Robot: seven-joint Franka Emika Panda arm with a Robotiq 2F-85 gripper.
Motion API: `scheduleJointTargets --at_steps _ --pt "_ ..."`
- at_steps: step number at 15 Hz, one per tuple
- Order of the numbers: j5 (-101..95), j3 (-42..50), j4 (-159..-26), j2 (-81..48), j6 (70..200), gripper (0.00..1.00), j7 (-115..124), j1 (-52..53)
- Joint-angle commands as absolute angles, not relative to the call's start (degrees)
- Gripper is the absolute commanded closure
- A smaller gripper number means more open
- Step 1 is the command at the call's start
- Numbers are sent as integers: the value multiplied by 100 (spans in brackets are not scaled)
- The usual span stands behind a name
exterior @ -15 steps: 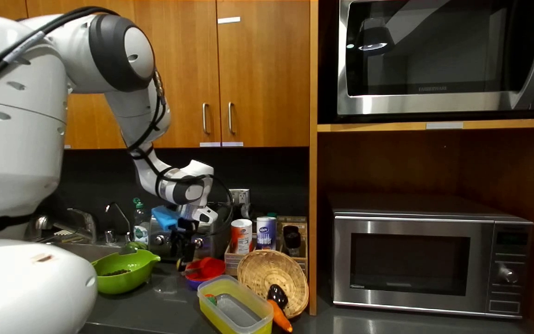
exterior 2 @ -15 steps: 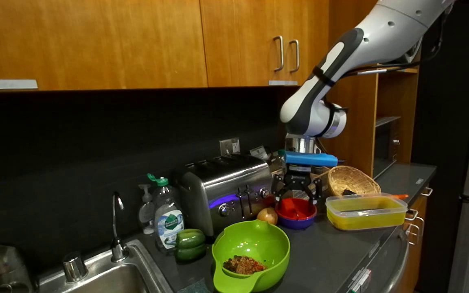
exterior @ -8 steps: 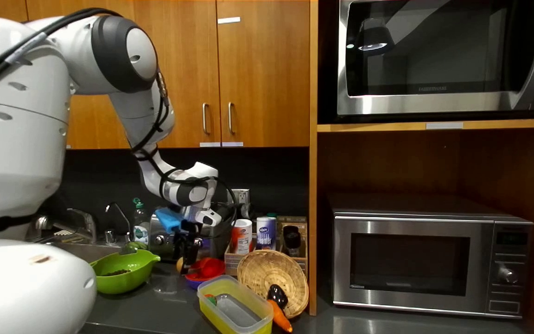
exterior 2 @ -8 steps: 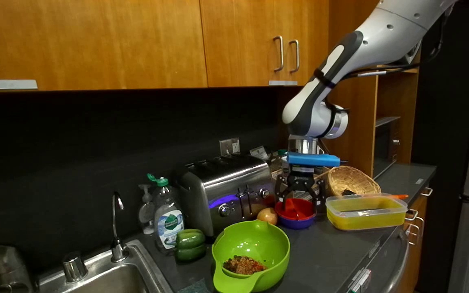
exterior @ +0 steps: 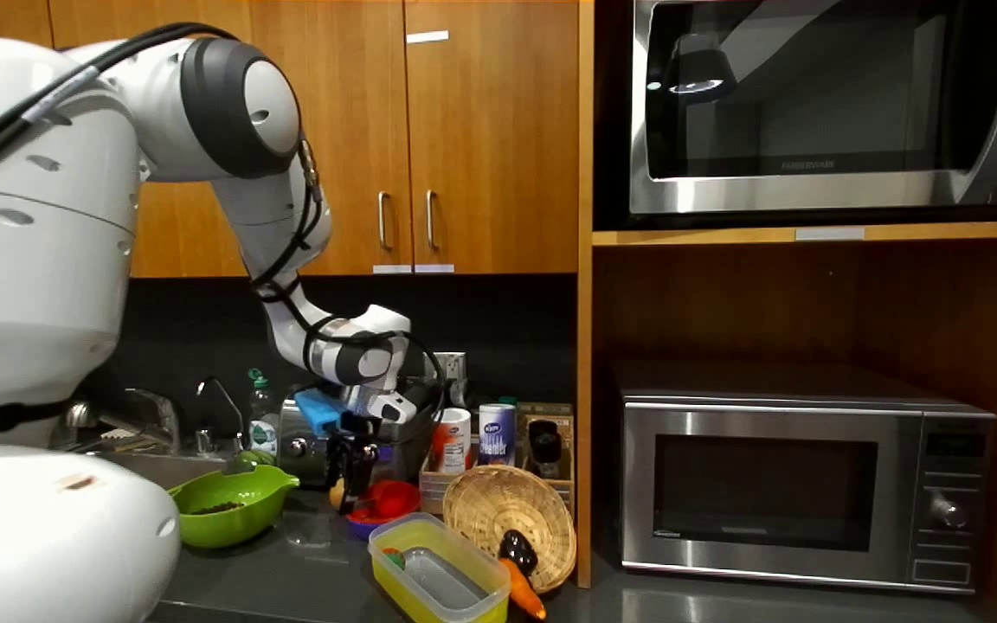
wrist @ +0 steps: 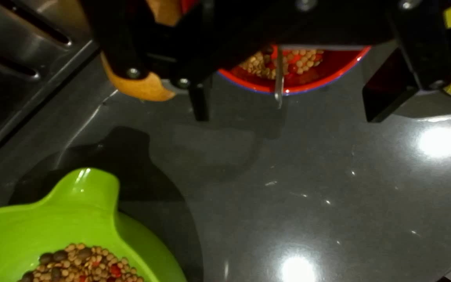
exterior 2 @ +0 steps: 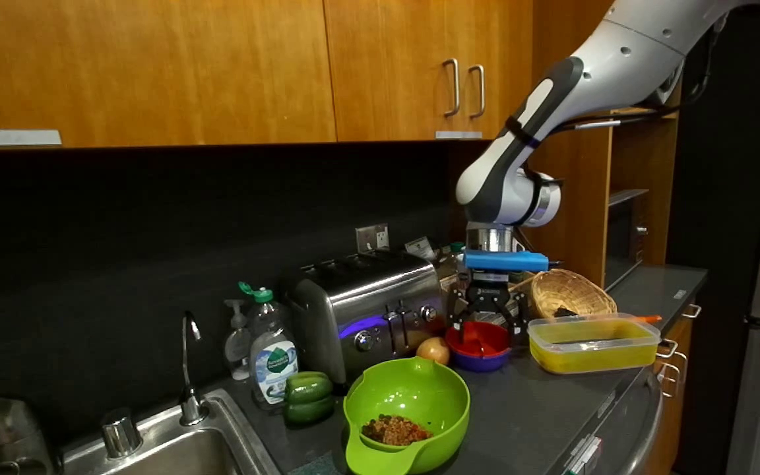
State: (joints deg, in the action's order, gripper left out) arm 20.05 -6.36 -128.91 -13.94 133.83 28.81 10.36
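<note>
Near twelve o'clock in the wrist view, the hand (wrist: 287, 118) hangs with fingers spread, gripping nothing. Seen between them, toward one o'clock, a thin handle (wrist: 279, 78) juts over the rim of the red bowl (wrist: 329, 70), which holds grains (wrist: 305, 58). A fingertip landing off-line could knock that rim and spill them; a skewed pinch might roll the handle. Farther out on the bench (wrist: 257, 219), an onion (wrist: 143, 89) sits at ten o'clock and a green bowl (wrist: 76, 219) at eight.
</note>
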Motion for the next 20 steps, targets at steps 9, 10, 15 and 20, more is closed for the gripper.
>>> scheduleJointTargets --at_steps 9,10,15,20 --pt "1667 -452 -12869 -1672 13967 0 3240 1067" --pt "1664 -446 -12846 -1716 13995 0 3236 1073" --pt "1591 -428 -12812 -1837 14073 26 3271 1112" --pt "1611 -437 -12833 -1804 14083 54 3286 1119"
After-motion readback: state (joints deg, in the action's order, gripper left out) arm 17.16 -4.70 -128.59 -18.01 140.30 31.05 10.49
